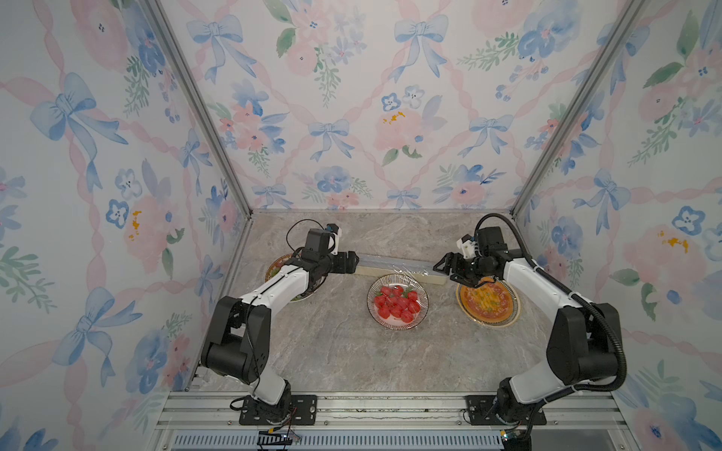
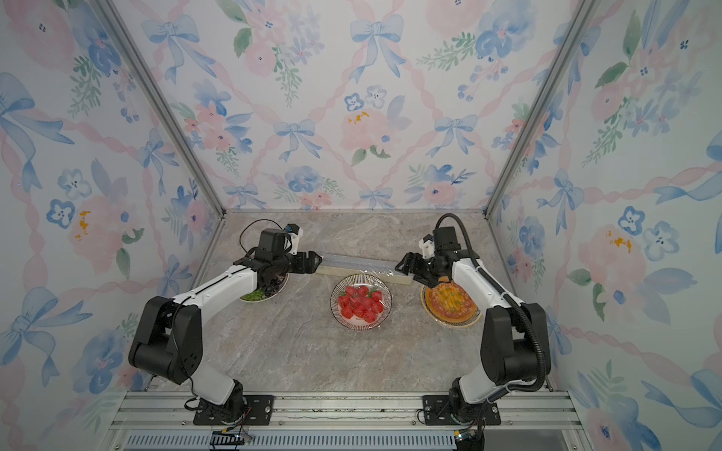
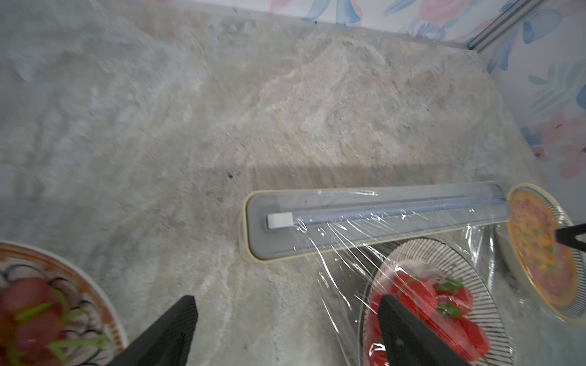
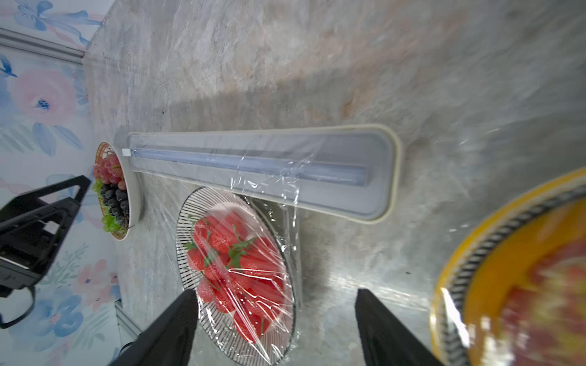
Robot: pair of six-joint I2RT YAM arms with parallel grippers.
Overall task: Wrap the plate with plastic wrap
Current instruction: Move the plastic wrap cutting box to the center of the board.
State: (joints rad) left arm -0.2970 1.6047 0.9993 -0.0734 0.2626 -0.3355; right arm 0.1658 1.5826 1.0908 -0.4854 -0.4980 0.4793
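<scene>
A striped plate (image 1: 371, 308) (image 2: 334, 308) of strawberries sits mid-table. Clear, crinkly plastic wrap (image 3: 342, 250) (image 4: 269, 196) runs from the long cream box (image 1: 375, 262) (image 2: 339, 262) just behind the plate and lies over the strawberries. My left gripper (image 1: 352, 260) (image 3: 287, 299) hovers at the box's left end, open, nothing between its fingers. My right gripper (image 1: 444, 272) (image 4: 276, 291) hangs by the box's right end, between the two plates. It is open too and holds nothing. In both wrist views the film lies apart from the fingertips.
A plate of grapes (image 1: 278, 266) (image 4: 118, 190) lies under my left forearm. A yellow-rimmed pizza plate (image 1: 488, 306) (image 2: 449, 306) sits under my right wrist, close to the box's end. Flowered walls close in the back and both sides.
</scene>
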